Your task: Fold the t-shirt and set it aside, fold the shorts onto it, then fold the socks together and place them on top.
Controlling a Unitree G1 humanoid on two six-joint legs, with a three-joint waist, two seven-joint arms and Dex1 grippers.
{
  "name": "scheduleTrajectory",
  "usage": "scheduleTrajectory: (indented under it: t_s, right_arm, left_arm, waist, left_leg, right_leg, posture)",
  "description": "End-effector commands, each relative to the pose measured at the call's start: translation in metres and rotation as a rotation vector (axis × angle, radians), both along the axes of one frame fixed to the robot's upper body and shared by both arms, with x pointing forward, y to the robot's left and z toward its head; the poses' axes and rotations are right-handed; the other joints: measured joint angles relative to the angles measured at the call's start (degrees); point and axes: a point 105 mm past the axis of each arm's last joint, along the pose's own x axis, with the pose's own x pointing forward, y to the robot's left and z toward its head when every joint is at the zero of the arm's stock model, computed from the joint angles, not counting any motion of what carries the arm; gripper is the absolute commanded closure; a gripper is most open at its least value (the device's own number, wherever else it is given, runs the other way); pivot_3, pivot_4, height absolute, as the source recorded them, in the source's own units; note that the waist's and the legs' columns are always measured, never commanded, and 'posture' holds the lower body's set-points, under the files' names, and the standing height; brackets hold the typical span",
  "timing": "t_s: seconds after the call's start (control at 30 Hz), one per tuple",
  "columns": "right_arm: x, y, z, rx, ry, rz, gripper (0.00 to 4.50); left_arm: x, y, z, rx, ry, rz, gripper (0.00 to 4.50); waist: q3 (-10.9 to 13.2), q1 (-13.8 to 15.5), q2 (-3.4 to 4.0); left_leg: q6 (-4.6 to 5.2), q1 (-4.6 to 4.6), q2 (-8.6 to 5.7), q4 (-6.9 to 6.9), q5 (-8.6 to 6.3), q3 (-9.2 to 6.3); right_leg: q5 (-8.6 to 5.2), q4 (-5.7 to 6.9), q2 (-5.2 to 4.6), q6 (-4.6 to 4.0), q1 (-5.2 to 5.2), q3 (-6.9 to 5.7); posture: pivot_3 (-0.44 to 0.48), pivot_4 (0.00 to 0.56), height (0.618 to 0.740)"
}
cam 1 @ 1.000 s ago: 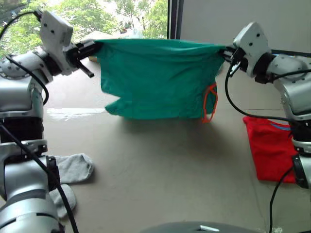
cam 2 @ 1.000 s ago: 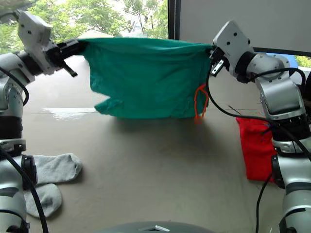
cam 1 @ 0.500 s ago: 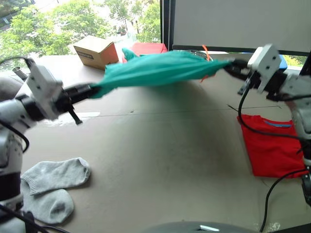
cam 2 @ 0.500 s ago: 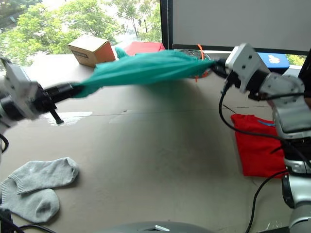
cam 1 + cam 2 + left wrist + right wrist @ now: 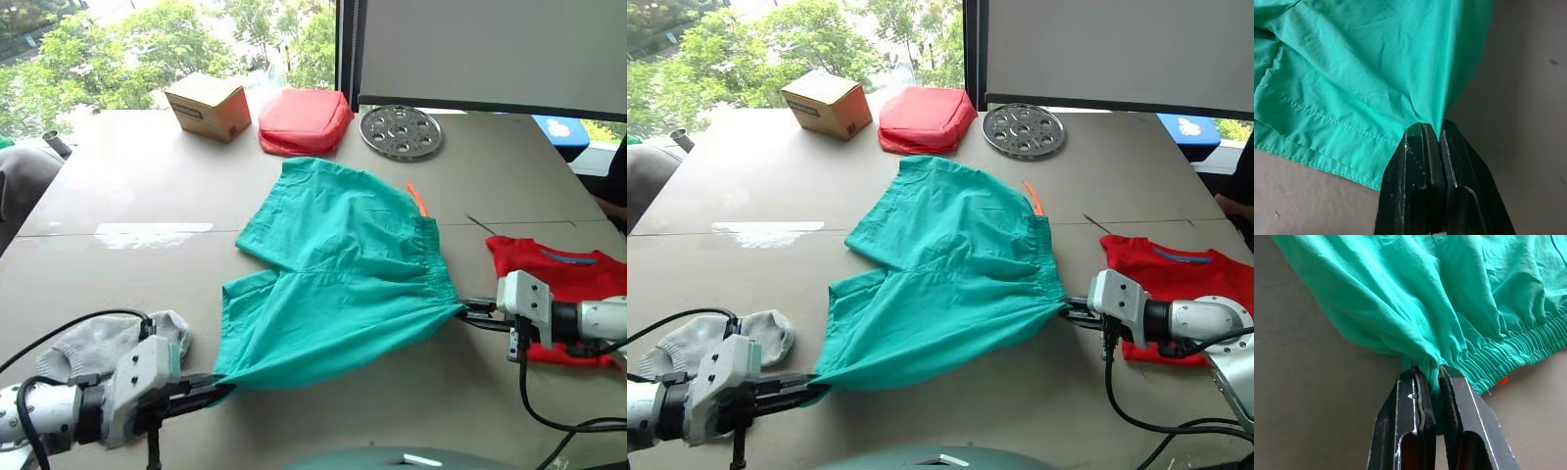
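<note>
The shorts (image 5: pixel 338 269) lie spread on the middle of the surface (image 5: pixel 147 196), legs toward the left, the orange drawstring (image 5: pixel 417 199) poking out at their right edge. The near edge is pulled taut between the two tools. The left tool (image 5: pixel 1433 134) is clamped on a near hem corner, its fingers pressed together with teal cloth pinched between them. The right tool (image 5: pixel 1433 374) is likewise closed on the gathered waistband corner.

The t-shirt (image 5: pixel 549 284) lies at the right of the surface, just behind the right tool, looking like a compact flat piece; I judge it already folded and set aside. The socks (image 5: pixel 103 343) lie loose at the near left, beside the left arm, not yet paired.

So the first step appears done, and the shorts are laid flat but unfolded. Still to come: folding the shorts, moving them onto the t-shirt, then folding the socks and placing them on top.

Farther back stand a cardboard box (image 5: pixel 208 105), a red pouch (image 5: pixel 304 119) and a perforated metal disc (image 5: pixel 401 130).
</note>
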Motion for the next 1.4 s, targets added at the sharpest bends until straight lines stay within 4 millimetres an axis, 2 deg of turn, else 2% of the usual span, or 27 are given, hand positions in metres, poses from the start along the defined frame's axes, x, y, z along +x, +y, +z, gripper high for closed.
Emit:
scheduleTrajectory:
  t_s: [0.03, 0.17, 0.23, 0.27, 0.4, 0.43, 0.53, 0.6, 0.67, 0.77, 0.9, 1.0, 1.07, 1.27, 1.4]
  right_arm:
    - [-0.018, 0.008, 0.007, 0.009, 0.031, 0.06, 4.5]
    - [-0.041, 0.012, 0.005, 0.024, 0.14, 0.103, 4.5]
    - [-0.049, 0.012, 0.007, 0.029, 0.18, 0.115, 4.5]
    - [-0.05, 0.011, 0.008, 0.034, 0.183, 0.114, 4.5]
    - [-0.032, 0.011, 0.022, 0.117, 0.142, 0.039, 4.5]
    - [-0.024, 0.01, 0.026, 0.134, 0.129, 0.018, 4.5]
    - [0.021, 0.0, 0.035, 0.133, 0.1, -0.138, 4.5]
    - [0.042, -0.003, 0.04, 0.108, 0.074, -0.197, 4.5]
    - [0.057, -0.004, 0.044, 0.109, 0.063, -0.248, 4.5]
    - [0.082, -0.005, 0.05, 0.083, 0.034, -0.32, 4.5]
    - [0.107, -0.003, 0.052, 0.05, 0.009, -0.389, 4.5]
    - [0.121, 0.001, 0.055, 0.034, -0.022, -0.419, 4.5]
    - [0.125, 0.004, 0.058, 0.03, -0.031, -0.422, 4.5]
    - [0.143, 0.009, 0.07, 0.06, -0.057, -0.476, 4.5]
    - [0.155, 0.017, 0.067, 0.083, 0.009, -0.489, 4.5]
  left_arm:
    - [-0.022, 0.0, 0.005, 0.008, 0.077, -0.071, 4.43]
    - [-0.039, 0.003, 0.008, -0.036, 0.174, -0.078, 4.43]
    - [-0.04, 0.003, 0.015, -0.061, 0.197, -0.077, 4.43]
    - [-0.037, 0.005, 0.019, -0.07, 0.196, -0.075, 4.43]
    - [-0.007, 0.006, 0.041, -0.115, 0.146, -0.06, 4.43]
    - [0.003, 0.008, 0.045, -0.11, 0.121, -0.056, 4.43]
    - [0.057, 0.017, 0.06, -0.053, 0.0, -0.025, 4.43]
    - [0.092, 0.018, 0.067, -0.006, -0.097, 0.002, 4.43]
    - [0.117, 0.017, 0.073, 0.011, -0.144, 0.041, 4.43]
    - [0.168, 0.013, 0.086, 0.061, -0.294, 0.085, 4.43]
    - [0.214, 0.01, 0.094, 0.154, -0.442, 0.098, 4.43]
    - [0.243, 0.005, 0.108, 0.179, -0.544, 0.12, 4.43]
    - [0.254, 0.001, 0.112, 0.194, -0.565, 0.106, 4.43]
    - [0.281, -0.004, 0.11, 0.251, -0.605, 0.126, 4.43]
    - [0.305, -0.02, 0.097, 0.263, -0.601, 0.168, 4.43]
  waist:
    - [-0.1, 0.0, -0.1]
    - [-0.1, 0.1, -0.07]
    - [-0.1, 0.1, -0.08]
    - [-0.1, 0.2, -0.11]
    - [-0.1, 0.3, -0.14]
    - [-0.1, 0.3, -0.15]
    - [-0.1, 0.2, -0.09]
    - [0.0, 0.2, -0.12]
    - [0.0, 0.1, -0.14]
    - [0.0, 0.2, -0.1]
    - [0.0, 0.0, -0.09]
    - [-0.1, -0.1, -0.16]
    - [0.0, -0.1, -0.16]
    - [0.0, -0.1, -0.17]
    - [0.0, 0.0, -0.21]
  left_leg:
    - [0.0, 0.0, 0.0, 0.0, 0.0, 0.0]
    - [0.02, -0.02, 0.01, 0.0, -0.03, -0.03]
    - [0.02, -0.03, 0.01, 0.01, -0.03, -0.03]
    - [0.02, -0.03, 0.01, 0.0, -0.04, -0.05]
    - [0.01, -0.03, 0.01, 0.04, -0.04, -0.09]
    - [0.01, -0.03, 0.01, 0.07, -0.04, -0.1]
    - [0.02, -0.04, -0.08, 0.1, -0.03, -0.11]
    - [0.03, -0.03, -0.25, 0.1, -0.02, -0.12]
    - [0.04, -0.09, -0.31, 0.02, -0.02, -0.16]
    - [0.04, -0.2, -0.4, -0.02, 0.0, -0.11]
    - [0.05, -0.17, -0.45, 0.09, 0.03, -0.07]
    - [0.05, -0.11, -0.44, 0.09, 0.02, -0.06]
    - [0.06, -0.19, -0.43, 0.1, 0.02, -0.09]
    - [0.06, -0.3, -0.42, 0.13, 0.03, -0.07]
    - [0.07, -0.31, -0.43, 0.25, 0.03, -0.09]
  right_leg:
    - [0.0, 0.0, 0.0, 0.0, -0.01, 0.0]
    - [-0.07, 0.01, -0.01, -0.01, -0.04, -0.03]
    - [-0.08, 0.02, -0.01, -0.01, -0.05, -0.03]
    - [-0.08, 0.01, -0.01, -0.01, -0.04, -0.04]
    - [-0.08, 0.03, -0.01, 0.0, -0.03, -0.08]
    - [-0.08, 0.06, -0.01, 0.0, -0.03, -0.08]
    - [-0.08, 0.11, 0.01, 0.0, -0.05, -0.07]
    - [-0.07, 0.1, 0.02, -0.01, -0.03, -0.05]
    - [-0.04, 0.1, 0.04, -0.08, -0.06, -0.04]
    - [0.11, 0.17, 0.11, -0.3, -0.02, -0.13]
    - [0.16, 0.2, 0.1, -0.24, 0.11, -0.14]
    - [0.15, 0.17, 0.1, -0.23, 0.2, -0.13]
    - [0.21, 0.18, 0.12, -0.12, 0.14, -0.14]
    - [0.26, 0.22, 0.12, -0.05, 0.03, -0.14]
    - [0.27, 0.26, 0.1, -0.03, 0.08, -0.15]
  posture:
    - [0.0, 0.15, 0.739]
    - [0.0, 0.15, 0.739]
    - [0.0, 0.15, 0.739]
    - [0.0, 0.15, 0.739]
    - [0.0, 0.15, 0.739]
    - [0.0, 0.15, 0.739]
    - [0.0, 0.15, 0.739]
    - [0.0, 0.15, 0.739]
    - [0.0, 0.15, 0.739]
    - [0.0, 0.15, 0.739]
    - [0.0, 0.15, 0.739]
    - [0.0, 0.15, 0.739]
    - [0.0, 0.15, 0.739]
    - [0.0, 0.15, 0.739]
    - [0.0, 0.15, 0.739]
